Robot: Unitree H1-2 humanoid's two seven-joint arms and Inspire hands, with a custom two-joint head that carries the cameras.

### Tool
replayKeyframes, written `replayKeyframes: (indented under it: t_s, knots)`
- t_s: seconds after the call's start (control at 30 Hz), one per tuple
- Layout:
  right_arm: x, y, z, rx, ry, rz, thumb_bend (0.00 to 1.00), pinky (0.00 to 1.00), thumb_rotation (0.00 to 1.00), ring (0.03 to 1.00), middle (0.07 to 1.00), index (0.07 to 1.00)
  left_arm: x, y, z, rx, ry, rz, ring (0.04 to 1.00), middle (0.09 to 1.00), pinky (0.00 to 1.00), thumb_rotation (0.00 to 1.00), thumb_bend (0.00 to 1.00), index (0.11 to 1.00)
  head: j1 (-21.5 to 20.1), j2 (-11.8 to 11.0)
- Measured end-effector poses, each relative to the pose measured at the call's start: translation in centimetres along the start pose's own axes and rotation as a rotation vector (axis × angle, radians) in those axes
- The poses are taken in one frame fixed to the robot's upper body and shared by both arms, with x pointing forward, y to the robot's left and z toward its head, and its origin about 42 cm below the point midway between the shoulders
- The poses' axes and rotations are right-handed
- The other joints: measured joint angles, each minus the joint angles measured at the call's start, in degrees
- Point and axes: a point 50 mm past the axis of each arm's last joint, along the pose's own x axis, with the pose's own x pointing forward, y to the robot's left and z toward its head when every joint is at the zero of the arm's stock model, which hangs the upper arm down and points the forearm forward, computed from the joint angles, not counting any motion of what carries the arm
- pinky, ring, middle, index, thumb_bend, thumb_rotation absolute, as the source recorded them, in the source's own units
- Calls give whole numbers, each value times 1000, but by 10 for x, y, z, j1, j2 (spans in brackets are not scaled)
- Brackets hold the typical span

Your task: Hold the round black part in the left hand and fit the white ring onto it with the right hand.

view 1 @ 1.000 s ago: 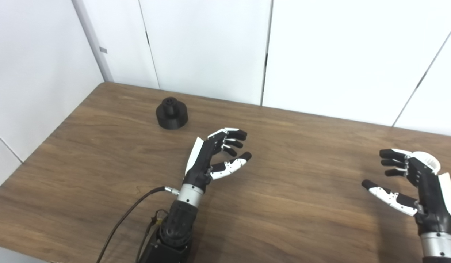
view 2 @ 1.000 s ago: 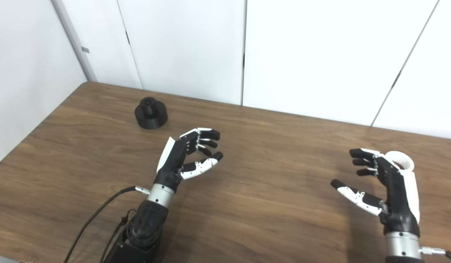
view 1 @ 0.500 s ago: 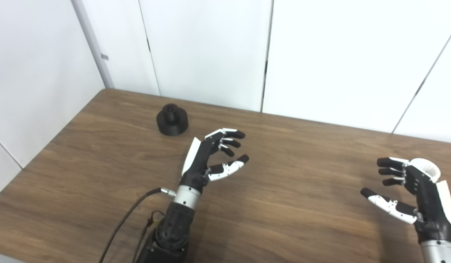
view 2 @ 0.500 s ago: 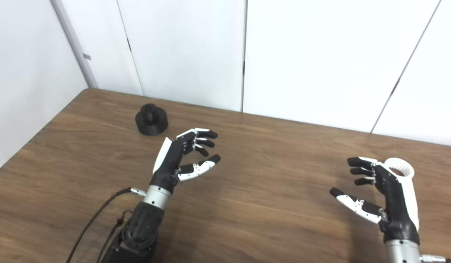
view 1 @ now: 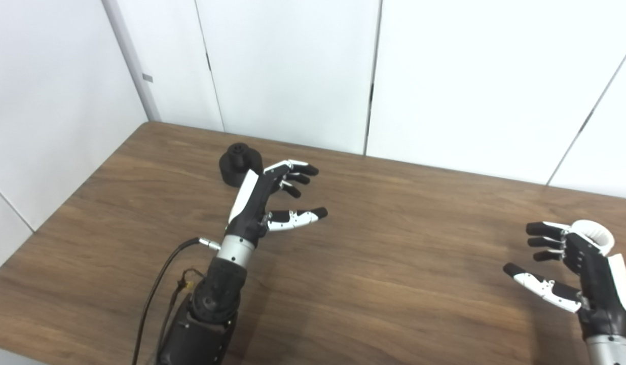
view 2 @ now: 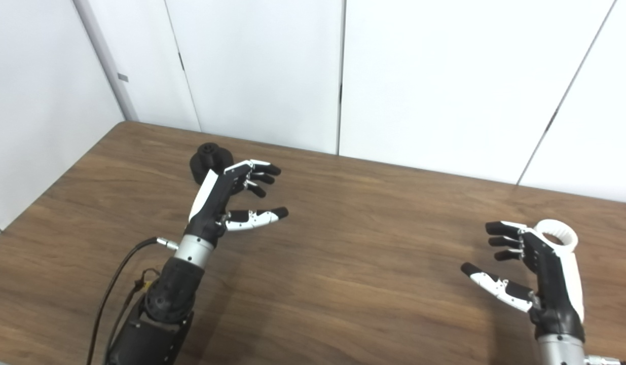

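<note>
A: Where was the round black part (view 1: pixel 240 162) found?

B: It was recorded standing on the wooden table (view 1: pixel 394 284), in the far left region, with its narrower hub upward. A band of bare wood was seen between it and the far edge, and a wider band toward the left edge.

A: And the left hand (view 1: pixel 266 199)?

B: It was noted just near and right of the black part, partly overlapping it in both views; whether it touched the part could not be told. Its fingers (view 1: pixel 298 172) were spread and lightly curled, the thumb held apart from them, and nothing was held. A black cable (view 1: pixel 158 289) was seen running from the wrist toward the near edge.

A: The white ring (view 2: pixel 557 234)?

B: It was recorded lying on the table at the far right, close behind the right hand (view 2: pixel 533 271) and partly hidden by it. The right edge of the table was cut off by the frame, so the margin there could not be judged.

A: State of the right hand?

B: Its fingers were noted apart, thumb extended leftward, empty.

A: Room for movement?

B: A broad stretch of bare wood was seen between the two hands. White wall panels (view 1: pixel 287 66) were noted directly behind the far edge and along the left side.
</note>
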Motion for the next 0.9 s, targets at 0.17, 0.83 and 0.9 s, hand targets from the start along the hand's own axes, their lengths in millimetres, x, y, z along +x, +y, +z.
replayKeyframes:
  t_s: [0.17,0.83,0.9]
  knots:
    - [0,-2,0,5,1,0,595,533,69,646,683,650,5,9,0,24,1,15,741,747,591,93,817,629,4,1]
    - [0,-7,-2,8,3,12,599,556,87,669,695,659,27,42,9,189,47,74,855,827,783,151,818,663,8,3]
    - [0,-8,-2,6,3,12,596,557,82,671,697,660,30,45,11,196,43,77,855,827,779,182,822,666,8,2]
